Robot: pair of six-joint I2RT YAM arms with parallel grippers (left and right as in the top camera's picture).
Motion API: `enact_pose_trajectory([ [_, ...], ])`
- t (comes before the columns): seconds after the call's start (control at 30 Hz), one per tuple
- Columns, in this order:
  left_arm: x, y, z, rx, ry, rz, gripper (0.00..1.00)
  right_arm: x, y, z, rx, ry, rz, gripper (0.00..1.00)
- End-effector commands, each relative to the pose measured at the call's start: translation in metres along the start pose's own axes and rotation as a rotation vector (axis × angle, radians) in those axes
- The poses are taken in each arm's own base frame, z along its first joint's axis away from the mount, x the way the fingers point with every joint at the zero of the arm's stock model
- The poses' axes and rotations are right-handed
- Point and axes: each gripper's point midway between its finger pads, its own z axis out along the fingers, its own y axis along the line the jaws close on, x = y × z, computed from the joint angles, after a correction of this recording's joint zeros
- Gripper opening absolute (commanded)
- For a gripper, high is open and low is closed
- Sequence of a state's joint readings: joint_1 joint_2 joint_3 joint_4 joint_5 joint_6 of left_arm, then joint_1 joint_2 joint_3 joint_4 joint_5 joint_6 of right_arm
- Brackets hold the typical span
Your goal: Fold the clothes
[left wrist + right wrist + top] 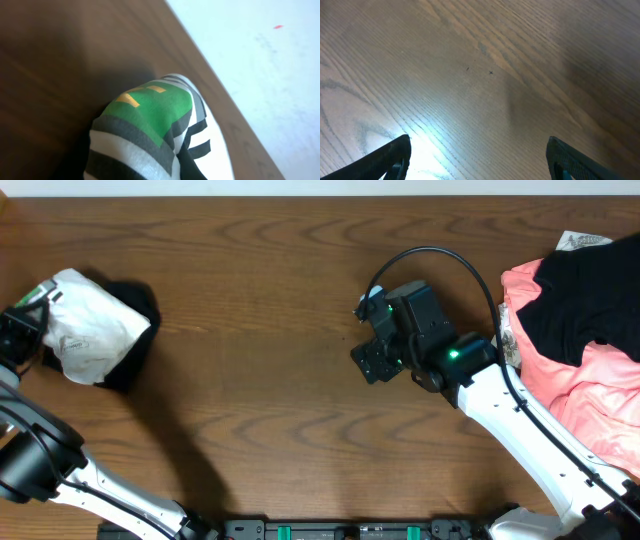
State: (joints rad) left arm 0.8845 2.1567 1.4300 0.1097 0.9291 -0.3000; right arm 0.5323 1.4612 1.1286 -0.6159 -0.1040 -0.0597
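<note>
White T-shirt (95,325) lies bunched, slanting toward upper left, left pincer (35,330) clamping it; right pincer (477,142) wide.

A dark brown wooden table (260,300) fills the overhead view, its grain in long swirls. Along 12 o'clock a thin pale strip (300,185) borders it (floor or wall, hard to tell). In the left wrist view, a small red mark (278,26) sits toward 2 o'clock on a similar pale surface.
</note>
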Motion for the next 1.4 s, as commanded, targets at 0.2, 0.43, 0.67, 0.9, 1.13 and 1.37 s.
enact_pose_trajectory([
  [0.2,-0.012,-0.08,0.033,0.134,0.015,0.18,0.06,-0.003,0.001,-0.001,-0.005,-0.011,0.001,0.84],
  [0.43,0.006,-0.063,0.049,-0.014,0.047,0.195,0.07,-0.003,0.001,-0.001,-0.005,-0.01,0.001,0.84],
  [0.67,0.009,-0.032,0.04,-0.152,0.063,0.183,0.98,-0.003,0.001,-0.001,-0.005,-0.01,0.001,0.84],
  [0.9,-0.006,-0.017,0.022,-0.181,0.025,0.155,0.98,-0.003,0.001,-0.001,-0.005,-0.01,0.001,0.84],
  [1.13,-0.03,-0.016,-0.014,-0.21,-0.038,0.04,0.98,-0.003,0.001,-0.001,-0.004,-0.01,0.001,0.84],
  [1.37,0.032,-0.033,-0.044,-0.27,0.182,-0.246,0.98,-0.003,0.001,-0.001,-0.004,-0.011,0.001,0.84],
])
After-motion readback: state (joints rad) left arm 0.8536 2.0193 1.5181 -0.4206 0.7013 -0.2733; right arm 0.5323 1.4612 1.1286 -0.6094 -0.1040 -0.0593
